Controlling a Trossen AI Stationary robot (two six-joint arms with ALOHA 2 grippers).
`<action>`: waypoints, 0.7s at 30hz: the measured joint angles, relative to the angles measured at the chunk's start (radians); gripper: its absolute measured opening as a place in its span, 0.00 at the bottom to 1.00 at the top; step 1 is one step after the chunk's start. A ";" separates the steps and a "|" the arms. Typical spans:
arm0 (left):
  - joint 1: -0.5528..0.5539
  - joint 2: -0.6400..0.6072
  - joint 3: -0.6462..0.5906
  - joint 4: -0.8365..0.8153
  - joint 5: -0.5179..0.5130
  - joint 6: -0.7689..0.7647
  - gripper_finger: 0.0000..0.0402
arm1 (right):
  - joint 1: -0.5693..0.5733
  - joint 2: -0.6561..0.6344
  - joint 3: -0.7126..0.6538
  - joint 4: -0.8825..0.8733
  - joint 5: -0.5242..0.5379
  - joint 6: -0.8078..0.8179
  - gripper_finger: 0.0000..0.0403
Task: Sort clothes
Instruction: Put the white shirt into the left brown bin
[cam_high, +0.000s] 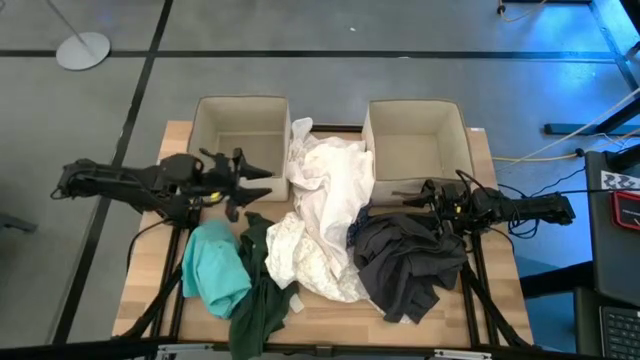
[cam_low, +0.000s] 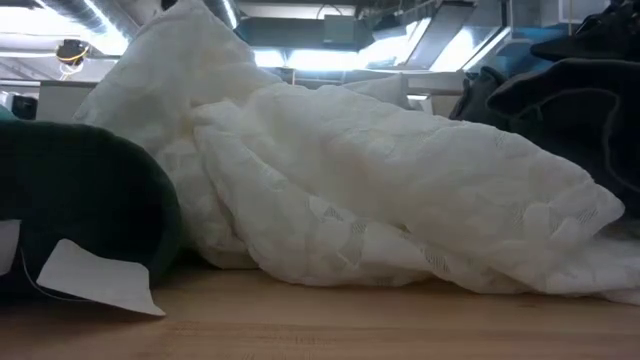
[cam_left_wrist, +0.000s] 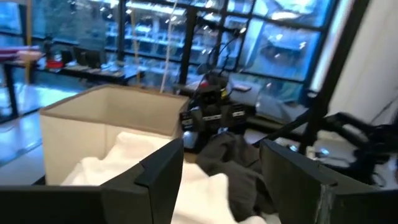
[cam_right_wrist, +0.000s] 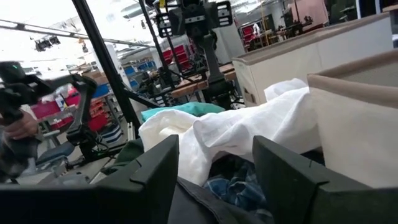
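White and cream garments (cam_high: 325, 200) lie heaped at the table's middle, and their far end rests against the boxes. A dark grey garment (cam_high: 405, 260) lies to their right. A teal one (cam_high: 215, 265) and a dark green one (cam_high: 258, 295) lie at the near left. A bit of blue plaid (cam_right_wrist: 242, 186) peeks out under the white cloth. My left gripper (cam_high: 262, 185) is open and empty, just left of the white heap. My right gripper (cam_high: 398, 197) is open and empty, above the dark grey garment's far edge.
Two beige fabric boxes stand at the far edge, one on the left (cam_high: 240, 125) and one on the right (cam_high: 415, 135). In the low view the white heap (cam_low: 380, 190) fills the middle, and the dark green garment (cam_low: 80, 200) with a white tag (cam_low: 100, 280) lies beside it. Bare wood shows along the near edge (cam_high: 330, 315).
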 joint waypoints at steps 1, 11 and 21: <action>0.000 0.028 0.021 -0.013 -0.012 0.000 0.51 | 0.000 0.000 0.000 0.000 0.000 -0.004 0.52; 0.053 0.315 0.230 -0.148 -0.047 -0.003 0.51 | 0.000 0.000 0.000 -0.001 -0.006 -0.069 0.52; 0.039 0.603 0.497 -0.311 -0.046 0.117 0.51 | 0.000 0.000 0.000 -0.001 -0.040 -0.077 0.52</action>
